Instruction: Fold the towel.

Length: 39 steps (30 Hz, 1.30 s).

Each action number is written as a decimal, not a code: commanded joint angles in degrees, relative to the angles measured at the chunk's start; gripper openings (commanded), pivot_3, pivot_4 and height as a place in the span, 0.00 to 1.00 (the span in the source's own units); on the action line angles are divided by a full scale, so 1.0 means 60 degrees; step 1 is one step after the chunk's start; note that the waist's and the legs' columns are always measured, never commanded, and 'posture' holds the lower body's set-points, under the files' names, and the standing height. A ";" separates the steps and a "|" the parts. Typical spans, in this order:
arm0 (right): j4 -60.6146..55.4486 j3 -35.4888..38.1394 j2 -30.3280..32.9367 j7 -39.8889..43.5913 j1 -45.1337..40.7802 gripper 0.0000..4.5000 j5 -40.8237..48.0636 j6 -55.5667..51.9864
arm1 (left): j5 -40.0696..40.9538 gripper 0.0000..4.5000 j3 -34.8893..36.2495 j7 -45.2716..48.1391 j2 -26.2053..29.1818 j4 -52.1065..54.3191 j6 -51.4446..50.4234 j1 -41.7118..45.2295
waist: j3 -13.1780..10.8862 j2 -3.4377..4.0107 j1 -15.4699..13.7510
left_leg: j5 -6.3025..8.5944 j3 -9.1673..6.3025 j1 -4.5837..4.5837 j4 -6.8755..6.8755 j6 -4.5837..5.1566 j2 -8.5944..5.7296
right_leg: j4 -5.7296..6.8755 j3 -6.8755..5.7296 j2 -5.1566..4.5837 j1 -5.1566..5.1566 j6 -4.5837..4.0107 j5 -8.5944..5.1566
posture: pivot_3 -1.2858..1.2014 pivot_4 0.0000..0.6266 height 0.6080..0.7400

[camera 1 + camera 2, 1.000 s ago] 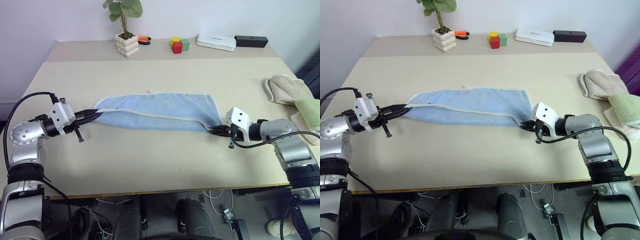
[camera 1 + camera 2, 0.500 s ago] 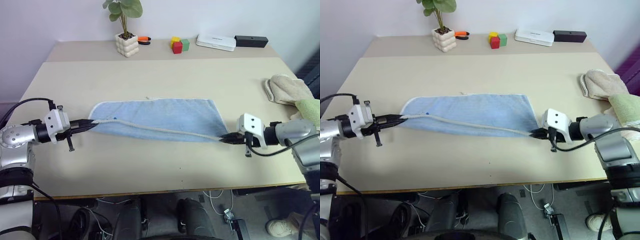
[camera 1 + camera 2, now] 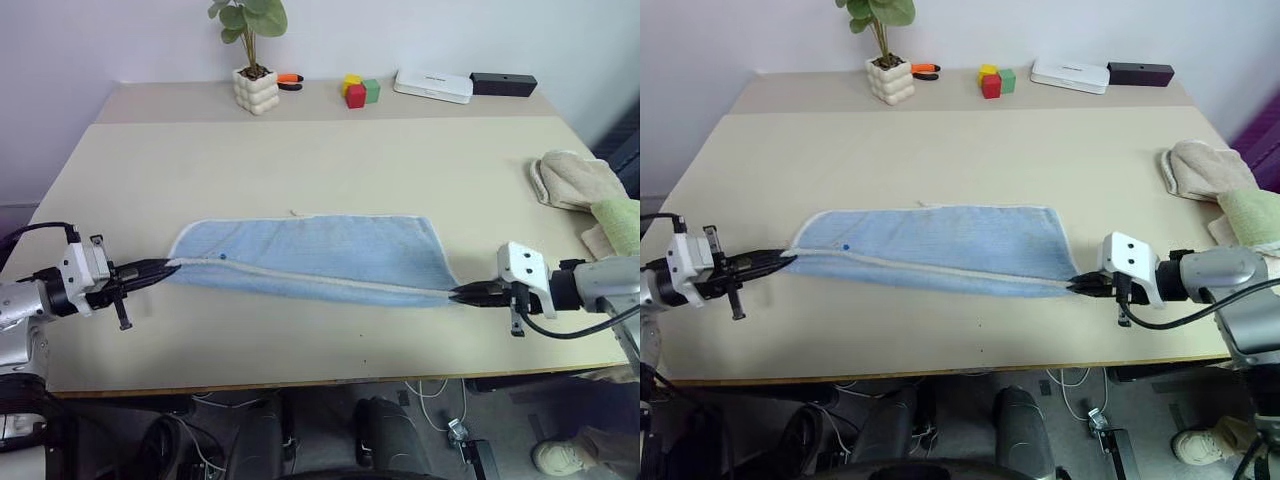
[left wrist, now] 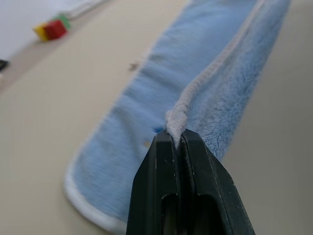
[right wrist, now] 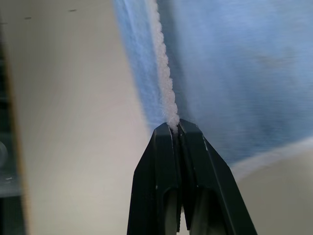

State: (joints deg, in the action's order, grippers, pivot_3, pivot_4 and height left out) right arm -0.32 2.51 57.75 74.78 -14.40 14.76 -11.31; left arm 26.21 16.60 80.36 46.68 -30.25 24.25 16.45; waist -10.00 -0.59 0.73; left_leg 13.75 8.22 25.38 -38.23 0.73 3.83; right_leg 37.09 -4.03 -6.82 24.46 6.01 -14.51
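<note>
The light blue towel (image 3: pixel 310 255) is stretched long and narrow across the middle of the table (image 3: pixel 320 160), lying nearer the front edge than the back, its whitish hem running taut along the near side from end to end. There's a small dark logo showing close to its left end. At that left end, the left gripper (image 3: pixel 172 264) has its two black fingers (image 4: pixel 164 191) pinched tight on the bunched hem corner, well inside the table's left edge. And over on the other end, the right gripper (image 3: pixel 452 294) is clamped the same way on the hem, fingers (image 5: pixel 195 181) pressed together around the white cord of the edge, near the front right part of the table. The far long edge of the towel lies flat on the tabletop, curving round at the left end.

Out at the right edge of the table sits a beige cloth (image 3: pixel 572 180), with a pale green cloth (image 3: pixel 620 222) just beside it, both well apart from the towel. Along the back edge: a potted plant (image 3: pixel 252 60) in a white bubbly pot, an orange-handled tool (image 3: pixel 288 79) just beside it, coloured blocks (image 3: pixel 358 90), a flat white box (image 3: pixel 432 85) and a black bar (image 3: pixel 502 82).
</note>
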 commanded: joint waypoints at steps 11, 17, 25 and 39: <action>0.4068 -0.0864 -0.1774 -0.1720 -0.3583 0.01 -0.1707 0.2733 | -0.0688 0.00 0.0201 -0.1660 -0.0691 -0.2856 0.1293 0.1984 | 0.0000 -0.0002 0.0020 | -0.0033 0.0062 0.0002 0.0000 -0.0052 -0.0001 | 0.0001 -0.0003 0.0002 0.0002 0.0008 0.0003 | 0.52 0.24 0.96; 0.5879 -0.1159 -0.2428 -0.2664 -0.4680 0.01 -0.2495 0.4034 | -0.1057 0.00 0.0155 -0.2309 -0.0937 -0.3834 0.1754 0.2518 | 0.0000 -0.0001 0.0039 | -0.0035 0.0067 0.0003 0.0001 -0.0055 -0.0002 | 0.0003 -0.0002 0.0002 0.0003 0.0009 0.0004 | 0.52 0.24 0.96; 0.7205 -0.1365 -0.2884 -0.3242 -0.5321 0.01 -0.2989 0.4733 | -0.1518 0.00 0.0046 -0.3039 -0.1248 -0.4660 0.2004 0.3012 | 0.0000 -0.0001 0.0036 | -0.0037 0.0071 0.0002 0.0002 -0.0057 -0.0002 | 0.0004 -0.0002 0.0002 0.0003 0.0010 0.0004 | 0.52 0.24 0.96; 0.8564 -0.1702 -0.3351 -0.4187 -0.5659 0.01 -0.3775 0.5392 | -0.1940 0.00 -0.0104 -0.3401 -0.1545 -0.5721 0.0888 0.3618 | 0.0000 0.0000 0.0073 | -0.0038 0.0075 0.0001 0.0003 -0.0058 -0.0001 | 0.0006 -0.0002 0.0002 0.0003 0.0011 0.0004 | 0.52 0.24 0.96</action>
State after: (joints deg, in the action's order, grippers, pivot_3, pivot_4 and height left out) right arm 51.03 -8.21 37.20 50.87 -46.76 -7.57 20.09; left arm 13.58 15.19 59.23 36.88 -64.36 31.47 36.95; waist -10.00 -0.59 1.16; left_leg 13.52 8.68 25.39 -38.22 0.38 3.82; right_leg 37.13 -4.05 -6.80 24.48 6.08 -14.49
